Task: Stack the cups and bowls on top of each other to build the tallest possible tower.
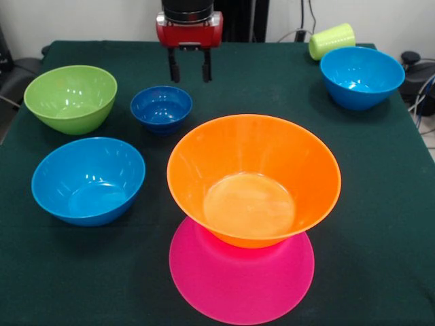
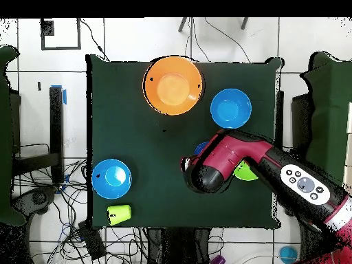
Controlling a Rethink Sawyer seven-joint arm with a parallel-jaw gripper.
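The big orange bowl (image 1: 253, 176) stands upright on the pink bowl (image 1: 241, 282), which shows as a pink round under it; from above only the orange bowl (image 2: 172, 86) shows. My gripper (image 1: 190, 78) hangs open and empty just behind the small dark-blue bowl (image 1: 161, 107). In the overhead view the arm (image 2: 234, 161) covers the gripper and part of that bowl (image 2: 201, 147). A green bowl (image 1: 71, 97) and two blue bowls (image 1: 88, 180) (image 1: 361, 76) stand apart on the cloth. A yellow-green cup (image 1: 332, 41) lies on its side beside the far blue bowl.
The dark green table (image 1: 380, 224) ends just past the pink bowl at the near edge. Overhead, the green bowl (image 2: 245, 172) is half hidden by the arm. The blue bowls (image 2: 230, 108) (image 2: 111, 179) and the cup (image 2: 119, 214) show fully. Cables lie beyond the table.
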